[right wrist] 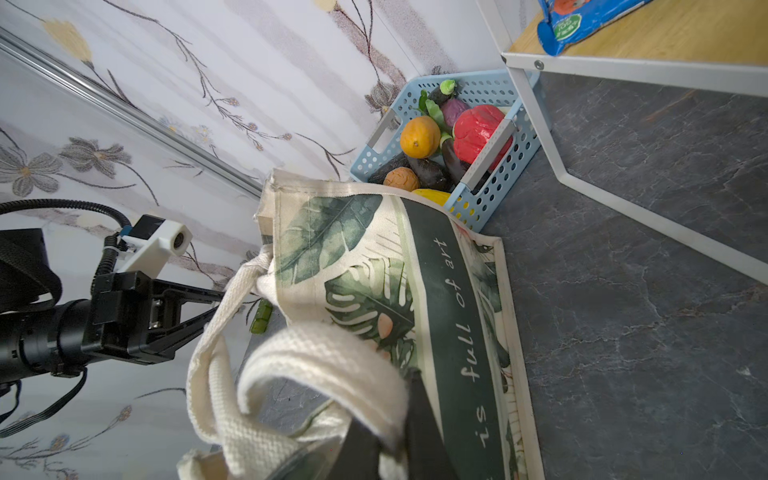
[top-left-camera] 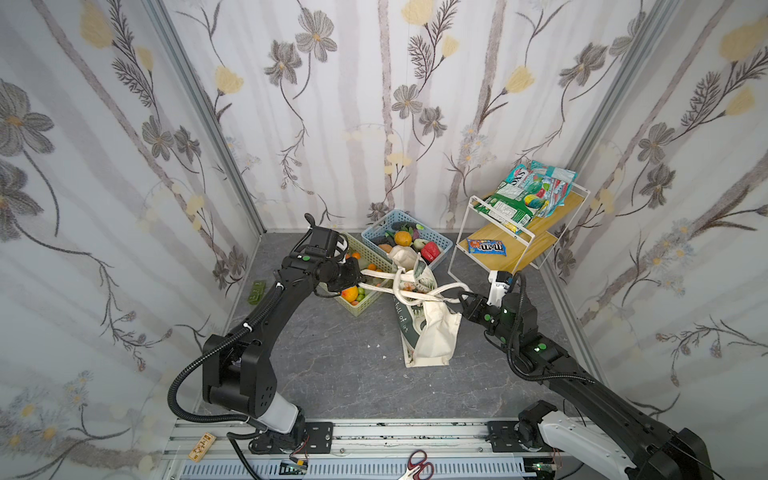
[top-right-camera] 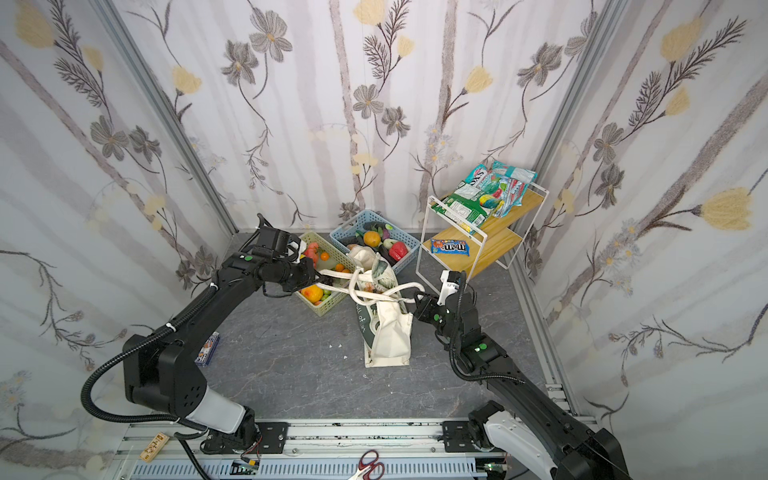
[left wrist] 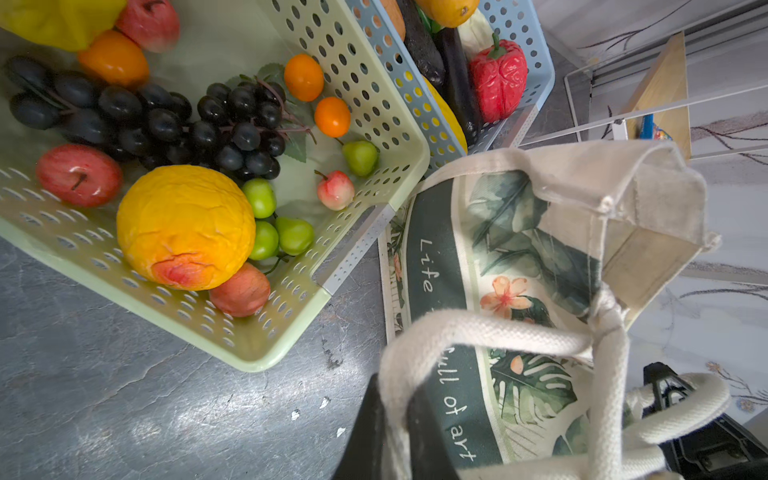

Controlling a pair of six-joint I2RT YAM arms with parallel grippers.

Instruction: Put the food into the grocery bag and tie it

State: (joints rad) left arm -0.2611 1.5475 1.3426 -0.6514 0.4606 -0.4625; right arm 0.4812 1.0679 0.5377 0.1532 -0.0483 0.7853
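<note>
The grocery bag (top-left-camera: 432, 336) (top-right-camera: 388, 336), cream canvas with green leaves and a dark panel, lies slumped on the grey floor. Its white rope handles (top-left-camera: 415, 291) cross over each other above it. My left gripper (top-left-camera: 366, 272) (left wrist: 395, 419) is shut on one handle over the green basket's near side. My right gripper (top-left-camera: 461, 297) (right wrist: 395, 424) is shut on the other handle at the bag's right. Both handles are stretched apart between the grippers. Whatever is inside the bag is hidden. Food such as a yellow mango (left wrist: 183, 224) and red apple (left wrist: 79, 174) lies in the green basket (left wrist: 257, 361).
A blue basket (top-left-camera: 440, 245) with a red pepper and dark vegetables stands behind the bag. A white wire rack (top-left-camera: 523, 237) with wooden shelves holds snack packs at the back right. Scissors (top-left-camera: 417, 463) lie on the front rail.
</note>
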